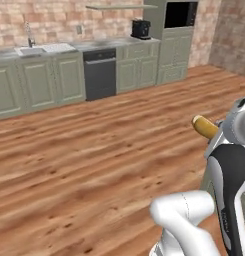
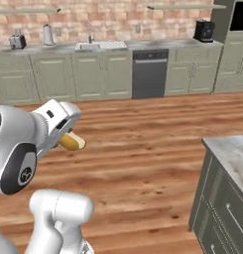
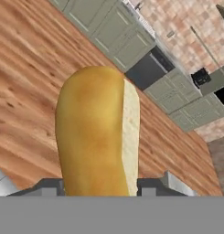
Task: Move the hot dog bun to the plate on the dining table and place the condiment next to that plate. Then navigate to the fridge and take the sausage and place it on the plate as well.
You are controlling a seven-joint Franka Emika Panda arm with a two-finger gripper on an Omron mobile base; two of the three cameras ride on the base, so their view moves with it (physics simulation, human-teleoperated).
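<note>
The elongated yellow-orange hot dog bun (image 3: 97,132) sits clamped in the tool (image 3: 98,186), sticking straight out ahead of it, its pale cut side showing. Below it spreads the brown wooden plank floor (image 1: 84,150); far beyond stand green cabinets (image 2: 93,74) and a dark dishwasher (image 2: 150,73).

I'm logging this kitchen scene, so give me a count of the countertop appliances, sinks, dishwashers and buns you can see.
Countertop appliances: 3 (toaster, kettle, coffee machine)
Sinks: 1 (sink)
Dishwashers: 1 (dishwasher)
Buns: 1 (hot dog bun, in the gripper)
Total: 6
</note>
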